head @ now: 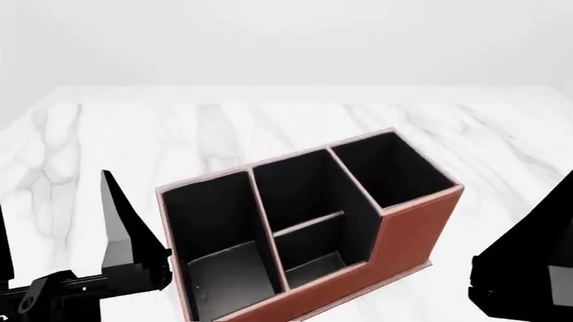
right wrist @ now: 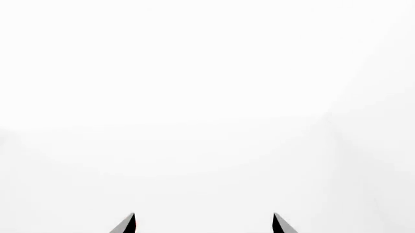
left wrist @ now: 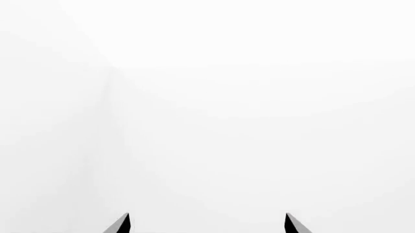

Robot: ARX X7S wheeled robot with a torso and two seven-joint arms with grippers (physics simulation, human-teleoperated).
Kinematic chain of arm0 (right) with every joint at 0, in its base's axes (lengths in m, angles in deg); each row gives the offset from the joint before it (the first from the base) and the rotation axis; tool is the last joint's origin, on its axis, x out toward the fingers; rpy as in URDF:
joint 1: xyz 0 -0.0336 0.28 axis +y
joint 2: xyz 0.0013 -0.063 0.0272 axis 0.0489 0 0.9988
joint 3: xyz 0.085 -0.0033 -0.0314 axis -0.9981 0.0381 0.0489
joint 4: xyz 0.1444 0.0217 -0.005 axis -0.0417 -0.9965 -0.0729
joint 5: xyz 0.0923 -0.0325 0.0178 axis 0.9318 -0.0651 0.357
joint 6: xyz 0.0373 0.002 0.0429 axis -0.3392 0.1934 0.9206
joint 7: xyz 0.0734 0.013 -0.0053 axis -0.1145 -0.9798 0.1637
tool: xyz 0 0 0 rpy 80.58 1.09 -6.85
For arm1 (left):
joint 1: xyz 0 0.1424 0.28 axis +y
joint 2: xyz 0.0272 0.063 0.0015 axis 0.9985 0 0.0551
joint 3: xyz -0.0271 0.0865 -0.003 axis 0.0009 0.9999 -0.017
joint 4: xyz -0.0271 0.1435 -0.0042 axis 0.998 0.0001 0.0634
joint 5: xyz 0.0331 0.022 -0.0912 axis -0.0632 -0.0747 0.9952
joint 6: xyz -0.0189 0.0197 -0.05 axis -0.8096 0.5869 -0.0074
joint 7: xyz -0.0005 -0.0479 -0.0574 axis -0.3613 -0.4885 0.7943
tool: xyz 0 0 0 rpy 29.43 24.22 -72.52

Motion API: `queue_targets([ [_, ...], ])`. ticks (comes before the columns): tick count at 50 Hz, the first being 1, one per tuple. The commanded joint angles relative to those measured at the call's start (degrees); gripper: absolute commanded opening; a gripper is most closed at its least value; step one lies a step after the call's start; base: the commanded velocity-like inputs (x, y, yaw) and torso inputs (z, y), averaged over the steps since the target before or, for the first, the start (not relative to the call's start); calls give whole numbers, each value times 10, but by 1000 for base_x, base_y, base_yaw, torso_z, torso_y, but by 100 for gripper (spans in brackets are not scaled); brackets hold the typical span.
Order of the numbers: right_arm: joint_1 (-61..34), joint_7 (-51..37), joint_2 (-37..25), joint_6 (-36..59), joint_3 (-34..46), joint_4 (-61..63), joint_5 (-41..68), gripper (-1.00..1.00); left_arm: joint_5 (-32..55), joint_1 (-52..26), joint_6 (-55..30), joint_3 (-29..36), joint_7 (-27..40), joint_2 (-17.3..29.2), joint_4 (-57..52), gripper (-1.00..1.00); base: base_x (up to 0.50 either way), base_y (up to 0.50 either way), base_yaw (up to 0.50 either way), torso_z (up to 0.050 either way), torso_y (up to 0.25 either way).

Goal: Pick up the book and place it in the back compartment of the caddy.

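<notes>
The caddy [head: 414, 229] is a reddish-brown organiser with a black interior. It stands on the white marble table [head: 134, 134], in the middle of the head view, with its taller end at the far right. All of its compartments that show are empty. The book is out of view. My left gripper [head: 54, 201] is raised at the caddy's left, with its jaws wide apart. It shows open and empty in the left wrist view [left wrist: 207, 216]. My right gripper [right wrist: 203, 216] is open and empty. Only a dark part of the right arm [head: 528, 268] shows at the caddy's right.
Both wrist views face blank white walls. The marble table stretches behind the caddy to a far edge [head: 296, 87] against a white wall.
</notes>
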Motion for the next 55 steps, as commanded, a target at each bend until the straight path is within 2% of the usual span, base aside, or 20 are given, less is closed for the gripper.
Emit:
queue_targets([
  [1,2,13,3,-2,-2,-1,-17,100,-10,2,7,-6,-7,-6,2,100,0,0,0,0,0],
  [11,3,11,-1,-5,1,-5,-21,100,-9,2,9,-4,-3,-2,6,100,0,-8,0,0,0],
  [24,2,7,-4,-17,4,-9,-19,100,-11,1,12,3,-1,2,11,100,0,-471,0,0,0],
  [38,4,-1,-8,-12,6,-5,-23,100,-7,-2,4,9,2,7,17,100,0,0,0,0,0],
  [40,5,-1,-9,-13,7,-6,-24,100,-2,-6,-14,15,-3,9,13,100,0,0,0,0,0],
  [41,5,-1,-9,-13,7,-6,-23,100,22,-18,-65,22,-11,13,2,100,0,0,0,0,0],
  [44,6,-2,-11,-13,8,-4,-23,100,74,-48,-147,44,-45,35,-17,100,0,0,0,0,0],
  [45,7,-2,-11,-14,7,-3,-22,100,95,-73,-204,65,-67,52,-40,100,0,0,0,0,0],
  [47,7,-3,-12,-15,7,-2,-22,100,119,-97,-251,75,-80,62,-62,100,0,0,0,0,0],
  [50,7,-4,-12,-17,9,-1,-24,100,214,-164,-358,81,-99,73,-89,100,0,0,0,0,0],
  [55,7,-5,-14,-18,10,-1,-23,100,239,-227,-419,116,-117,77,-82,100,0,0,0,0,0],
])
